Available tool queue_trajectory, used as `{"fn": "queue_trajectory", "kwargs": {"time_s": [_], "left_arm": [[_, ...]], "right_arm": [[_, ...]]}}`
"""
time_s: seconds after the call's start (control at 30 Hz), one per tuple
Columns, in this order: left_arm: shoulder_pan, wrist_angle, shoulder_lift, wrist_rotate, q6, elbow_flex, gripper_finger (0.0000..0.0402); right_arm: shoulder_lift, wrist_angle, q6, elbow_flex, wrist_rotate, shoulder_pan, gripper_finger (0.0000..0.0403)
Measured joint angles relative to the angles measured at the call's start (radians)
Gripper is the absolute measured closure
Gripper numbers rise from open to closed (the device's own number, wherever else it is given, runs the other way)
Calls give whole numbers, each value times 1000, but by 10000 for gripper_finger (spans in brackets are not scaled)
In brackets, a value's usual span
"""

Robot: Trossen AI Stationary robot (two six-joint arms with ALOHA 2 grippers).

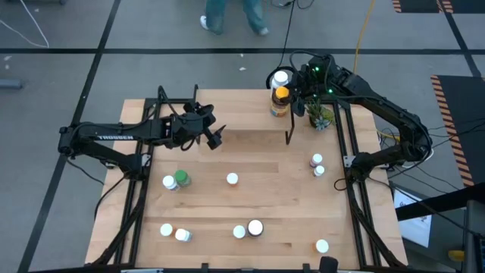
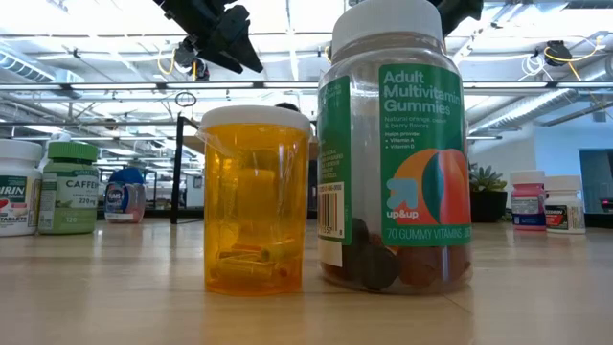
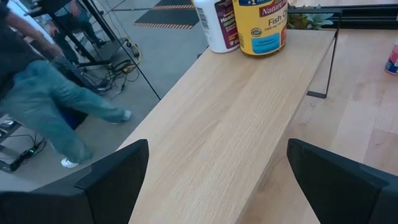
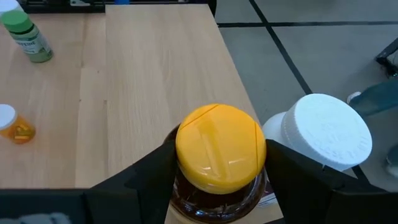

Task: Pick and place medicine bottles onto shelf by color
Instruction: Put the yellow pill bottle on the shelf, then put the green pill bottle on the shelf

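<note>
Right pincer (image 4: 217,180) was down over the shelf's far right corner, its two dark fingers set on either side of the yellow-capped amber bottle (image 4: 219,155). From the wrist view the fingers sat around the bottle's top, part open, not closed on it. That bottle (image 1: 281,101) stood upright on the shelf (image 1: 242,114), and just beside it stood a white bottle with a white cap (image 1: 280,79), the two almost touching. A small green potted plant (image 1: 319,115) sat near them, by the shelf's right end.

Left pincer (image 1: 214,136) hung over the left part of the shelf, spread wide and empty; its wrist view showed both fingers (image 3: 112,177) well apart with bare shelf board between them, and the two shelved bottles farther along.

Out on the table (image 1: 280,197), plenty of bottles waited. A green one with a green cap (image 1: 181,178) stood touching a white-capped one (image 1: 168,182) at the left. One white-capped bottle (image 1: 232,179) stood alone mid-table. Two small ones (image 1: 317,165) stood together near the right edge. Along the near edge there was a pair (image 1: 174,232) at the left, another pair (image 1: 248,228) in the middle, and a single (image 1: 322,246) at the right.

From table height, an orange bottle (image 2: 257,199) and a multivitamin gummies jar (image 2: 395,144) filled the foreground, side by side and upright.

Beyond the table, a person's legs (image 1: 235,14) were in view on the floor.
</note>
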Motion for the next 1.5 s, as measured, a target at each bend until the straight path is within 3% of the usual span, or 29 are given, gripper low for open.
{"fn": "queue_trajectory", "kwargs": {"time_s": [1.1, 1.5], "left_arm": [[0, 0, 0, 0, 0, 0, 16], [0, 0, 0, 0, -2, 0, 16]], "right_arm": [[-3, -30, -78, 2, 25, -1, 168], [-20, 0, -77, 2, 30, -1, 112]]}}
